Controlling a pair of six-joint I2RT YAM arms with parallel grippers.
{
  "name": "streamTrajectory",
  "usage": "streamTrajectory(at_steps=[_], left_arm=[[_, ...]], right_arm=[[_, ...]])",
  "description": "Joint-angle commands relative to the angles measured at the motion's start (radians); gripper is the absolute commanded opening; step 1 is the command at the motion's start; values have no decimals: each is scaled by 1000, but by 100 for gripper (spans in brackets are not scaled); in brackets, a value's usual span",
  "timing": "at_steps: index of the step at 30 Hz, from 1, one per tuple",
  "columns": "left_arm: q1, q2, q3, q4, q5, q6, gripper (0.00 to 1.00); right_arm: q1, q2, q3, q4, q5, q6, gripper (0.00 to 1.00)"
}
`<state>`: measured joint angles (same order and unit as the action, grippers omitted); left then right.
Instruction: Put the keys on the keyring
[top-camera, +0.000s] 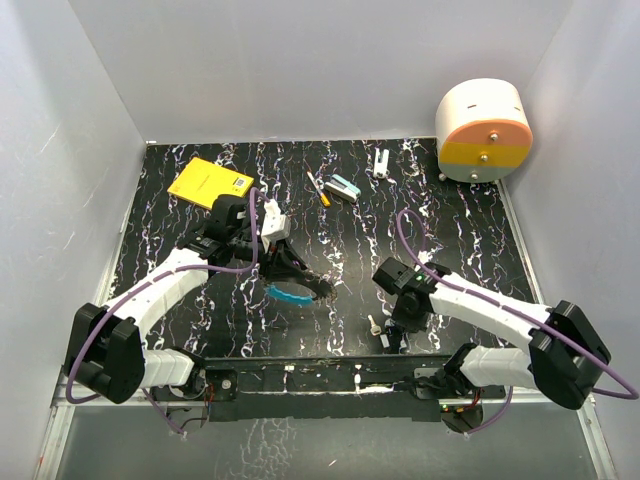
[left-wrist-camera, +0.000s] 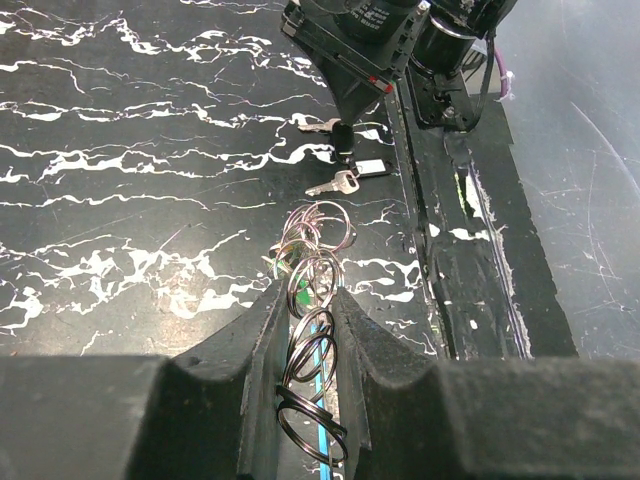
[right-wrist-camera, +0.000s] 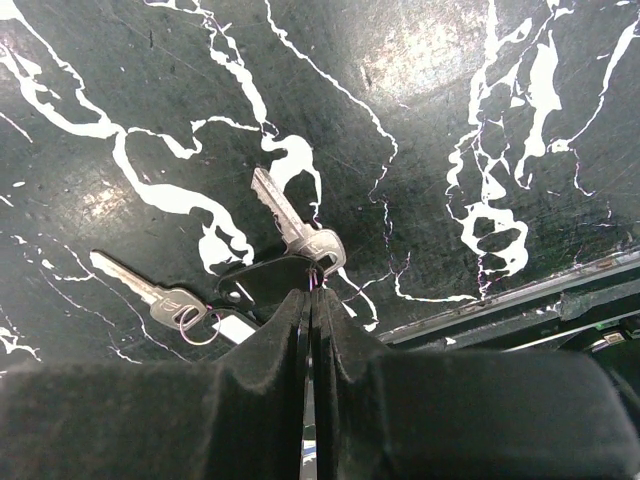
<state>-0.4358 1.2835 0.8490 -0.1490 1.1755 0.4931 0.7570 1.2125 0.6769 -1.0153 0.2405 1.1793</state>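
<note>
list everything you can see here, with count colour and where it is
keyring: one, silvery loops with a blue arc, mid table
keys: two seen, silver, near edge right of centre
tags: two, one black and one white, beside the keys
booklet: one, yellow, far left
stick: one, orange and white, far centre
block: one, teal and white, beside the stick
small piece: one, white, far, right of the block
round box: one, white, orange and yellow, far right corner
table: one, black with white veins
left gripper: shut on the keyring
right gripper: shut, tips by a key's head
</note>
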Motion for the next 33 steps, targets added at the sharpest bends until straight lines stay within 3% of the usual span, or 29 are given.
streamTrajectory(at_steps=[1, 16, 22, 27, 33], left_arm=[[-3, -31, 6, 38, 46, -14, 0], [-4, -10, 47, 6, 23, 67, 0], [-4, 0, 58, 20, 29, 47, 0], [-5, -8, 47, -19, 32, 66, 0], [-6, -18, 44, -24, 27, 66, 0]], right_arm=[[-3, -47, 30, -5, 19, -3, 8], [-2, -333, 163, 195, -171, -172, 8], [-1, -322, 198, 181, -159, -195, 9], [-1, -239, 160, 65, -87, -106, 30], [-1, -96, 136, 91, -77, -101, 32]])
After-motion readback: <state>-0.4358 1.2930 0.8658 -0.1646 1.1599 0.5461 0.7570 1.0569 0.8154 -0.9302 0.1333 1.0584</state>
